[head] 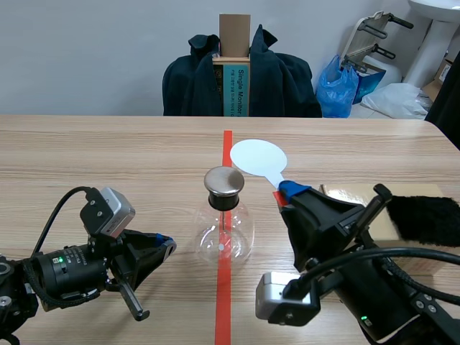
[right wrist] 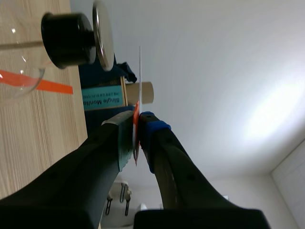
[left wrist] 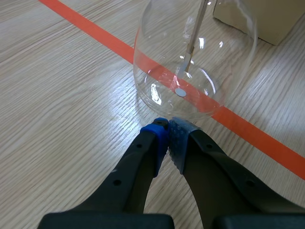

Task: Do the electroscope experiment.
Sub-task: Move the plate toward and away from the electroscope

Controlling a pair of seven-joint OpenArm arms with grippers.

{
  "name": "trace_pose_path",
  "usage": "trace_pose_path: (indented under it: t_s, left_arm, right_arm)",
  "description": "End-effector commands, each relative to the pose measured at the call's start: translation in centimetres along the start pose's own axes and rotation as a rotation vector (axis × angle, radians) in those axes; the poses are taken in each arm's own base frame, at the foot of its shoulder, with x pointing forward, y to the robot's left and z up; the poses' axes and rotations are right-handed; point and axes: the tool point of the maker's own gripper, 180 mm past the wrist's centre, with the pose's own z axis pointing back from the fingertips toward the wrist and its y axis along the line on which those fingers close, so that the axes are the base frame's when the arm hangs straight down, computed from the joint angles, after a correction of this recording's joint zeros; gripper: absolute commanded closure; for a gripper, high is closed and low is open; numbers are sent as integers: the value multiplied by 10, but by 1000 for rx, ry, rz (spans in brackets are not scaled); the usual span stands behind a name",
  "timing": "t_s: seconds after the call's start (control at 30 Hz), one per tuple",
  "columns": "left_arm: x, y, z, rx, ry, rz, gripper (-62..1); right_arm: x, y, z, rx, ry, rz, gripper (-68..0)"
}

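Observation:
The electroscope, a clear glass flask (head: 224, 233) with a black stopper and a round metal cap (head: 224, 181), stands on the red tape line at the table's middle. My right gripper (head: 286, 192) is shut on the red handle of a flat white paddle (head: 258, 157), whose disc hangs just right of the metal cap. In the right wrist view the paddle (right wrist: 139, 76) shows edge-on between the fingers, close to the cap (right wrist: 104, 33). My left gripper (head: 167, 244) is shut on nothing, low on the table left of the flask; its fingertips (left wrist: 167, 134) stop a few centimetres short of the flask.
A cardboard box (head: 359, 195) with a black furry cloth (head: 424, 218) lies at the table's right, behind my right arm. Across the table stands a chair draped with a dark jacket (head: 241, 75) and a box on it.

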Motion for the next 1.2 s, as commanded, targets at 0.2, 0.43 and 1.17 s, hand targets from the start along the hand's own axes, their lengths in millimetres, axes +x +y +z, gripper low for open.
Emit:
trace_pose_path:
  t_s: [0.2,0.43,1.17]
  left_arm:
    - [12,-2,-3,-5,-41,-1,-27]
    - [12,-2,-3,-5,-41,-1,-27]
    - [12,-2,-4,-5,-42,0,-27]
  right_arm:
    - [9,-16,-2,-63,-76,47,-8]
    - [16,-15,-1,-62,-120,48,-8]
    - [-58,-23,20,-74,313,-62,-8]
